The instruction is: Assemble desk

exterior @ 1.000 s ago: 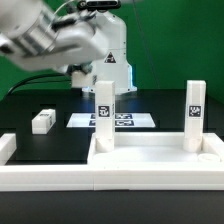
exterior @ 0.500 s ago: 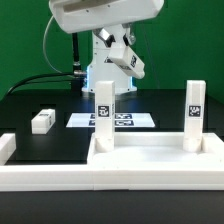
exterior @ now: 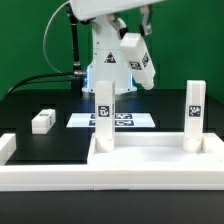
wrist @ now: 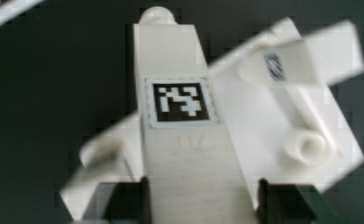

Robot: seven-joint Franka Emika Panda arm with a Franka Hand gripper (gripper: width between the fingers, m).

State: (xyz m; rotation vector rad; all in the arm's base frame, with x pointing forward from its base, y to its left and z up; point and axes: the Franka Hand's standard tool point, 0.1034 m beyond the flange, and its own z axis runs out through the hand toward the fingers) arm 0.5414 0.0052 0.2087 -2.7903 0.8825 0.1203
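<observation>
Wrist view shows the gripper (wrist: 200, 196) clamped on a tagged leg post (wrist: 175, 110), one dark finger against each side. Seen from the exterior view, that post hangs tilted at upper centre of the frame, above and behind the tabletop (exterior: 150, 150) at lower right. Two upright posts (exterior: 104, 112) stand in the tabletop, and a spare post (exterior: 42, 121) lies at mid left.

Low exterior camera faces my base (exterior: 105, 70) across the black table (exterior: 20, 110); wrist camera, close and blurred, perhaps shares the tabletop panel (exterior: 155, 165).
</observation>
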